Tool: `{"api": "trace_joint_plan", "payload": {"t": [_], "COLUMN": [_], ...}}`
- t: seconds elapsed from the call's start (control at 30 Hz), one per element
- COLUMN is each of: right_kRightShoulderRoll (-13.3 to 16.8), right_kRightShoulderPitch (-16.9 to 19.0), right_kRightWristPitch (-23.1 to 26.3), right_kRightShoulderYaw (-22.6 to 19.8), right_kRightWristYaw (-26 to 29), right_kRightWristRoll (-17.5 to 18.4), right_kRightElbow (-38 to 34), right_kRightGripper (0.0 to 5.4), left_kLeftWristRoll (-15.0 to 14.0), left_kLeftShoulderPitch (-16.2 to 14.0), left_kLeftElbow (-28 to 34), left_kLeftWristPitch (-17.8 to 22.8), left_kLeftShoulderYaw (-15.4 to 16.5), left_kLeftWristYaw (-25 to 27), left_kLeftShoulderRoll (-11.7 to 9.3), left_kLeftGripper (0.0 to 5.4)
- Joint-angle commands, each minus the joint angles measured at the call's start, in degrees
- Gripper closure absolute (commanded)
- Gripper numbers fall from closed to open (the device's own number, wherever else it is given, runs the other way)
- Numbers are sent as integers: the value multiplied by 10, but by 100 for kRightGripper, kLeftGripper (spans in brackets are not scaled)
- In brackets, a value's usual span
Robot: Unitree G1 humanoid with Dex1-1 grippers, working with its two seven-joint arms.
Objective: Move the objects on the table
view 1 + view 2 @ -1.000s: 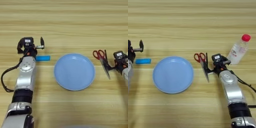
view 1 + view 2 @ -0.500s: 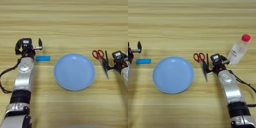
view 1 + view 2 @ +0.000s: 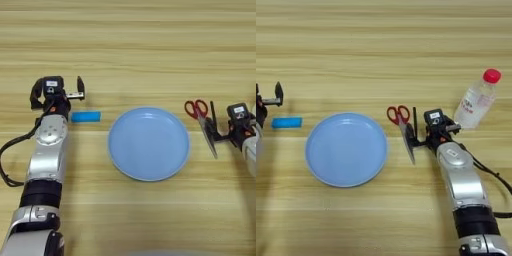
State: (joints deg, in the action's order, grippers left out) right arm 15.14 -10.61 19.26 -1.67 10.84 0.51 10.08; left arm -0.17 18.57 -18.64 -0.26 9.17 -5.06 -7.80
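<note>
The small bright-blue block lies flat on the table, left of the plate. My left gripper hovers just up and left of the block, open and holding nothing. Red-handled scissors lie right of the plate, with the silver blades pointing toward me. My right gripper reaches in from the right at the blades. Its fingers are spread, one beside the scissors and the other on the right, by the bottle. I cannot tell whether it touches the scissors.
A large round light-blue plate sits mid-table between the two arms. A clear plastic bottle with a red cap stands at the right, just beyond my right arm.
Hardly anything: the left gripper wobbles slightly in place, and the block, scissors and plate stay where they were.
</note>
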Motion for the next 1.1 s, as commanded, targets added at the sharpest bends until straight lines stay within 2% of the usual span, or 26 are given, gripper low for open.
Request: {"api": "trace_joint_plan", "payload": {"t": [0.03,0.2,0.7,1.1], "right_kRightShoulderRoll": [-6,-3,-6,-9], "right_kRightShoulderPitch": [31,37,37,37], "right_kRightWristPitch": [56,70,77,83], "right_kRightShoulderYaw": [2,4,1,-1], "right_kRightWristYaw": [11,11,6,9], "right_kRightWristRoll": [11,13,14,21], "right_kRightElbow": [-1,-15,4,12], "right_kRightGripper": [0,0,3,150], "left_kLeftWristRoll": [3,2,0,-1], "left_kLeftShoulderPitch": [-3,-3,-1,-2], "left_kLeftElbow": [2,2,2,3], "left_kLeftWristPitch": [8,8,8,7], "left_kLeftShoulderYaw": [-1,-1,0,0], "left_kLeftWristYaw": [-3,-3,-3,-4], "left_kLeftShoulderRoll": [-1,0,0,0], "left_kLeftGripper": [4,4,1,0]}}
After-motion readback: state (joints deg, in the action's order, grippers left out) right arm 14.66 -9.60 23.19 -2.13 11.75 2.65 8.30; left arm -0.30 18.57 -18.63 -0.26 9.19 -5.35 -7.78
